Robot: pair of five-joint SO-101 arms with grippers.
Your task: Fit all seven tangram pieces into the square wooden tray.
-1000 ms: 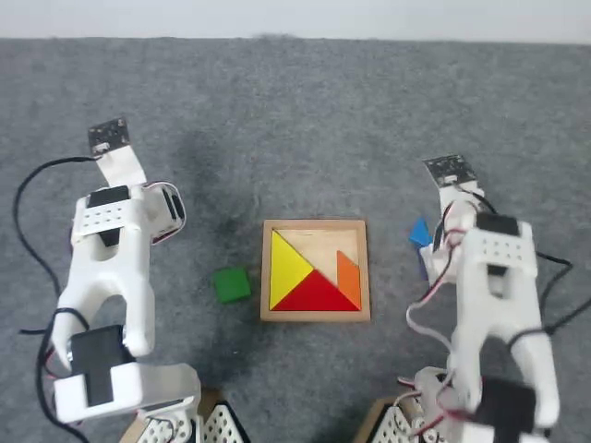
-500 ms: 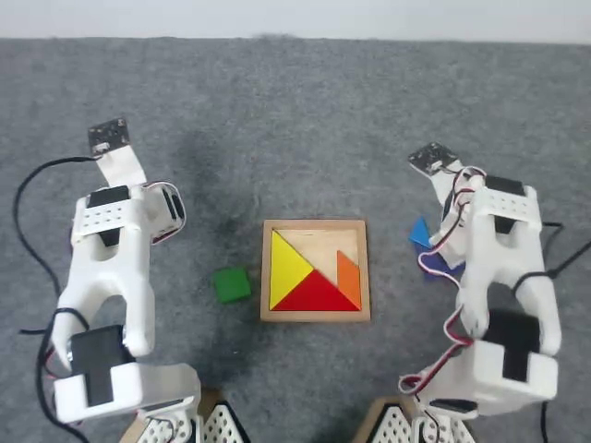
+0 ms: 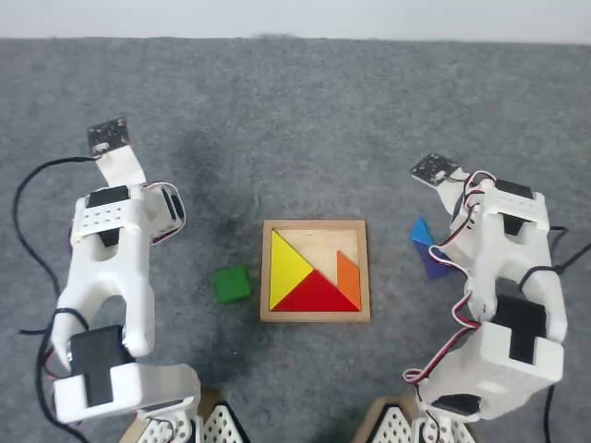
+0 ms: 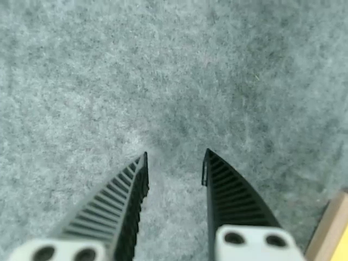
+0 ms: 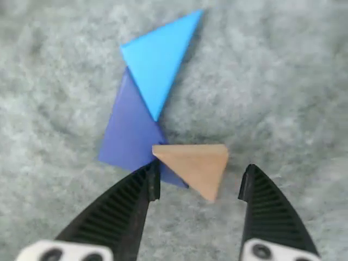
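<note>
One purple piece (image 3: 431, 262) half under arm (image 3: 503, 254)

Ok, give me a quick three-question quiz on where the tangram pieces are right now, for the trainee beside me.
1. True or false: the green square block lies inside the square wooden tray.
2. How many pieces sit in the tray? A) two B) three C) five
3. Fill in: the right gripper, jaws open, hangs over a tan ____ that touches the dark blue triangle next to the light blue triangle.

Key:
1. False; it lies on the grey carpet, on the left arm's side of the tray.
2. B: the yellow triangle, the red triangle and the orange piece.
3. The tan triangle.
</note>
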